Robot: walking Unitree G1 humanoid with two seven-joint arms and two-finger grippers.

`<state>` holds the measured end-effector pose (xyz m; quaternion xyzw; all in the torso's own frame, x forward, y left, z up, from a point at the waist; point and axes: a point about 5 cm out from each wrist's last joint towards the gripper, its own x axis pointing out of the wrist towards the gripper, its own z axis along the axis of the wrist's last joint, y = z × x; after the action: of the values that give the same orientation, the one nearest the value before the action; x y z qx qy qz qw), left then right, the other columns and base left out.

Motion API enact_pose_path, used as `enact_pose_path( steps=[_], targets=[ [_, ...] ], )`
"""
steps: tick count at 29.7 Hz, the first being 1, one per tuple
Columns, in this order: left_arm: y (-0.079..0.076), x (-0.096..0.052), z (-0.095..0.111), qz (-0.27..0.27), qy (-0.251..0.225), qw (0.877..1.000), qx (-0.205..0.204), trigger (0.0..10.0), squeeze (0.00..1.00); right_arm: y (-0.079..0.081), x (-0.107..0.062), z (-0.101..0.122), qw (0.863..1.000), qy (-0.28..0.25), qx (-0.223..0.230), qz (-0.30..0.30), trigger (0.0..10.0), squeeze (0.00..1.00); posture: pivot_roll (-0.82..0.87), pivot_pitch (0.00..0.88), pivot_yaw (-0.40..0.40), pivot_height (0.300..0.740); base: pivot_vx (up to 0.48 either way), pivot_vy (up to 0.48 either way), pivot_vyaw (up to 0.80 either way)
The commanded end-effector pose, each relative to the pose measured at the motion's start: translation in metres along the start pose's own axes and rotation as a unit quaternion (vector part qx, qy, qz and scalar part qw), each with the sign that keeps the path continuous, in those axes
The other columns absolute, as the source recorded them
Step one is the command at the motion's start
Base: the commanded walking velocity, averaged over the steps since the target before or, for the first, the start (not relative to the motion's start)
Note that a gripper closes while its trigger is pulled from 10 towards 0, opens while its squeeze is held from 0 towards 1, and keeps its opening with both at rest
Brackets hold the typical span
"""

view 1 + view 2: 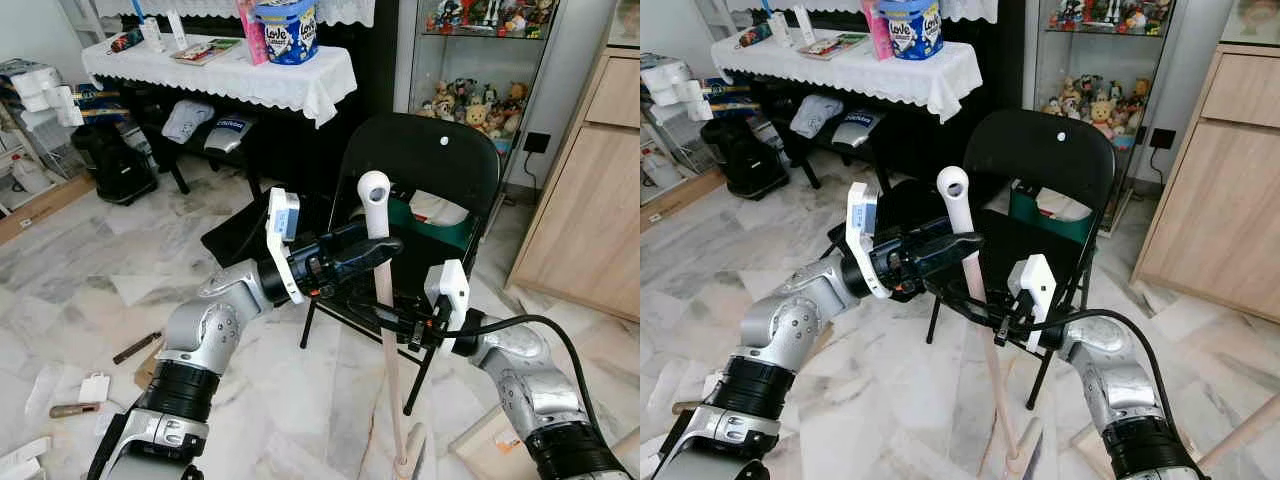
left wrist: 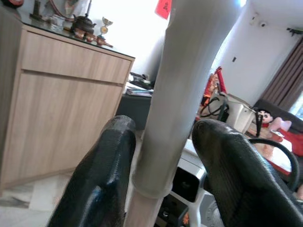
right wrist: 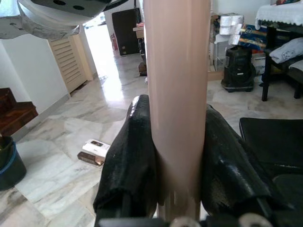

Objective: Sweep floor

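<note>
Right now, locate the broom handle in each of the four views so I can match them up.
Left eye view: broom handle stands centre, before the black folding chair, held by the right end effector, with the left one open around it.
Right eye view: broom handle centre, slanting down toward the floor.
Left wrist view: its pale upper sleeve runs between the left end effector's fingers.
Right wrist view: its tan shaft is clamped between the right end effector's fingers.
Shared landmark: the chair.

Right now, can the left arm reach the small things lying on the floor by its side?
Probably not: the left claw is open around the broom handle, high above the floor litter; it would need to move clear first.
</note>
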<state>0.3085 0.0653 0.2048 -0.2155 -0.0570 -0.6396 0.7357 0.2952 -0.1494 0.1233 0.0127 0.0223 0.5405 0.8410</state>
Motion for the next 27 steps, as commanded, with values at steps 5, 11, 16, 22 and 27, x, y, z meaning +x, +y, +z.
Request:
enact_pose_path(
  steps=[5, 11, 16, 22, 27],
  targets=[
    [-0.005, -0.002, 0.004, -0.021, -0.005, 1.000, 0.001, 9.0, 0.00, 0.004, 0.005, 0.008, 1.000, -0.018, -0.006, 0.020, 0.0, 0.00, -0.09, 0.000, 0.127, 0.740, 0.000, 0.000, 0.00],
    [-0.008, 0.004, -0.001, -0.046, -0.002, 0.999, -0.012, 10.0, 0.00, 0.006, 0.006, 0.008, 0.999, -0.018, 0.000, 0.035, 0.0, 0.00, -0.09, 0.000, 0.127, 0.740, 0.000, 0.000, 0.00],
    [-0.010, 0.007, -0.005, -0.057, 0.002, 0.998, -0.020, 10.0, 0.00, 0.010, 0.005, 0.006, 0.998, -0.013, 0.007, 0.056, 0.0, 0.00, -0.10, 0.000, 0.127, 0.740, 0.000, 0.000, 0.00],
    [-0.011, 0.013, -0.013, -0.060, 0.018, 0.998, -0.019, 10.0, 0.00, 0.014, 0.006, 0.005, 0.997, -0.011, 0.015, 0.072, 0.0, 0.00, -0.10, 0.000, 0.127, 0.740, 0.000, 0.000, 0.00],
    [-0.013, 0.016, -0.019, -0.069, 0.033, 0.997, -0.017, 10.0, 0.00, 0.017, 0.006, 0.004, 0.996, -0.011, 0.021, 0.083, 0.0, 0.00, -0.10, 0.000, 0.129, 0.740, 0.000, 0.000, 0.00]
  ],
)
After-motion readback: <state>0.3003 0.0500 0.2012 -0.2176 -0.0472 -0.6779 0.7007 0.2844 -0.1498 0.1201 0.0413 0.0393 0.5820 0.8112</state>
